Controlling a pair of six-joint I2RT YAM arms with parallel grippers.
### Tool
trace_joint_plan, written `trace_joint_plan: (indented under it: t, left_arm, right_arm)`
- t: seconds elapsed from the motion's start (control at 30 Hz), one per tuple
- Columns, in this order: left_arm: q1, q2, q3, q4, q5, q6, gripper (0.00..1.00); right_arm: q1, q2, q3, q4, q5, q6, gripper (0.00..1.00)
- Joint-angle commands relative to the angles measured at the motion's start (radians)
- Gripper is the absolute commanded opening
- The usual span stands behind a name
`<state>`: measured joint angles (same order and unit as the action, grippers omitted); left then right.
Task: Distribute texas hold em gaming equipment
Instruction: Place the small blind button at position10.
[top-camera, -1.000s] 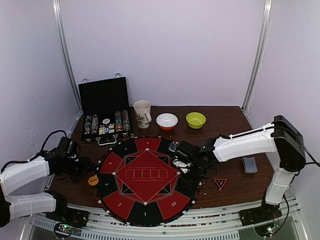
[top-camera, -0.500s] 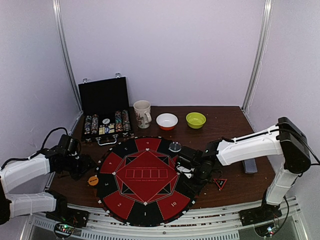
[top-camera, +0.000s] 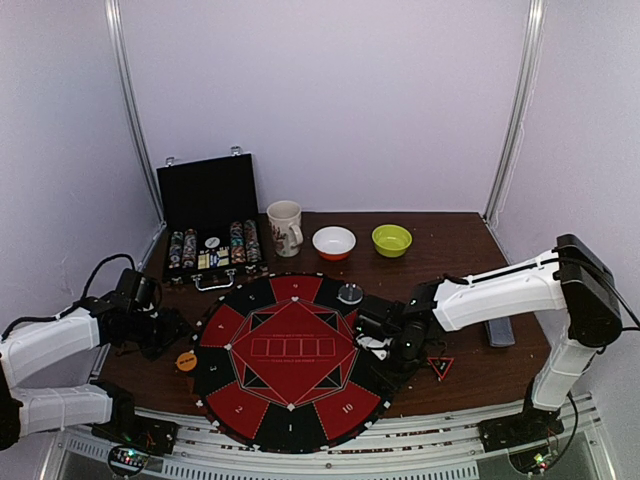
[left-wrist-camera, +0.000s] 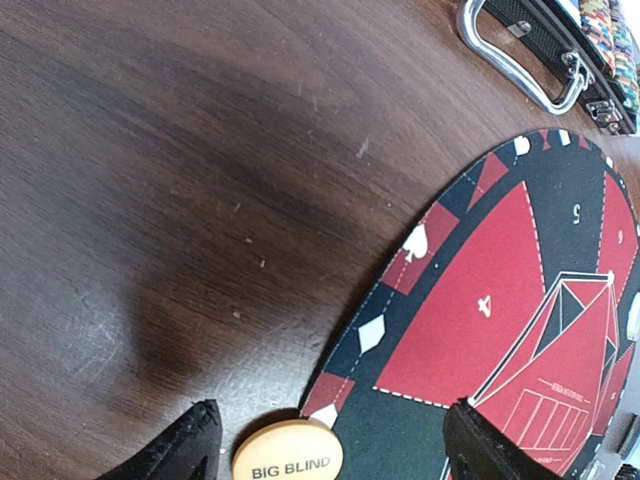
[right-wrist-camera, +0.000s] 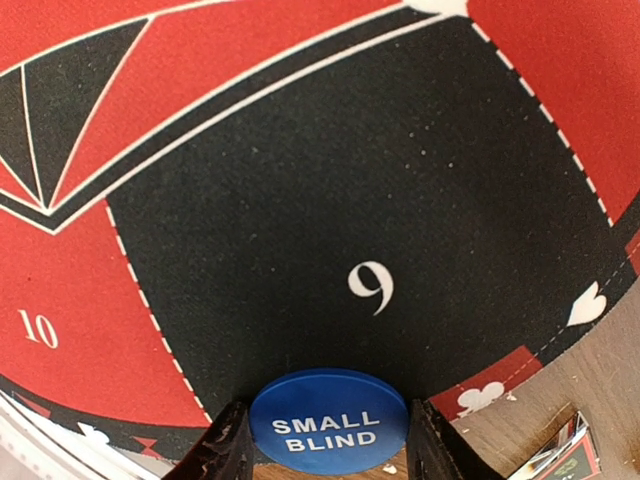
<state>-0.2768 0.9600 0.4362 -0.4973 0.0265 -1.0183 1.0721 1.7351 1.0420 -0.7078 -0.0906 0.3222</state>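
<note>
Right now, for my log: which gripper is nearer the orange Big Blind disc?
Left. The left gripper, open, flanks the orange Big Blind disc; the right gripper, holding the blue Small Blind disc, is across the mat.

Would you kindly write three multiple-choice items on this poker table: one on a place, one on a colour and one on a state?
1. Where does the orange BIG BLIND disc lie?
A. on the table, at the mat's edge
B. at the mat's centre
C. under the mat

2. What colour is the SMALL BLIND disc?
A. orange
B. blue
C. green

3. How do the left gripper's jaws stand?
A. shut on nothing
B. shut on the orange disc
C. open, holding nothing

Answers:
1 A, bare wood lies beside it, just off the rim.
2 B, its lettered face is blue.
3 C, both fingers stand far apart.
</note>
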Motion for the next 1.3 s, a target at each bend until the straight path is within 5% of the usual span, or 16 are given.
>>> trace_joint_plan:
  t: [0.0, 0.73, 1.17, 1.27]
  left_arm:
    - [-0.004, -0.011, 0.021, 0.031, -0.014, 0.017, 0.79]
    - [-0.004, -0.041, 0.018, 0.041, 0.0, 0.041, 0.79]
    - [-0.004, -0.01, 0.064, 0.038, -0.03, 0.074, 0.79]
    - [-0.003, -0.008, 0.104, 0.04, -0.062, 0.102, 0.79]
  right_arm:
    - [0.036, -0.007, 0.008, -0.049, -0.107, 0.008, 0.43]
    - [0.14, 0.13, 0.168, -0.073, -0.066, -0.153, 0.43]
    - [0.123, 0.052, 0.223, -0.086, 0.005, -0.159, 0.98]
    - [0.08, -0.022, 0.25, -0.083, 0.051, -0.157, 1.0]
